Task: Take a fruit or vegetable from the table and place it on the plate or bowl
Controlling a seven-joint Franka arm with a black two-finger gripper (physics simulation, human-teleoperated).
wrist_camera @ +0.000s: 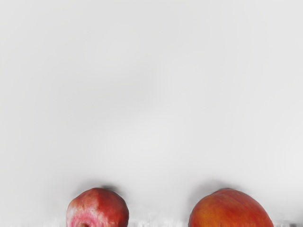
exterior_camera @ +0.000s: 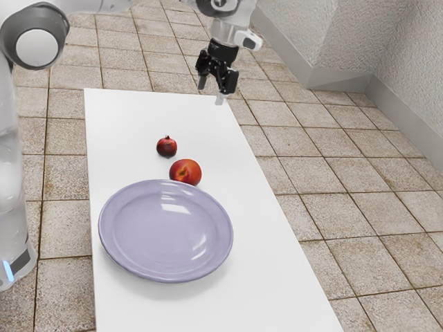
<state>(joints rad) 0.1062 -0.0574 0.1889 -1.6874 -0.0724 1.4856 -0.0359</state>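
The robot's black gripper hung above the far end of the white table, carrying no fruit; whether its claw was spread or pressed together could not be told from the exterior view.

Nearest to it lay a small dark red fruit, possibly a pomegranate. Just beyond that sat a rounder orange-red peach, close against the far rim of the lavender plate. The wrist view showed the same pair side by side and apart on bare tabletop, the dark fruit beside the peach.

Either fruit looked light and firm, but round and smooth-skinned, so likely to roll or squirt out of an off-centre pinch. The peach would probably bruise under hard pressure. A grip across the widest part, from straight above, appeared safest.

Little stood in the way. The peach's closeness to the plate rim left scant room on that side, which made the dark fruit the easier pick. The plate itself was bare, and tiled floor surrounded the table.
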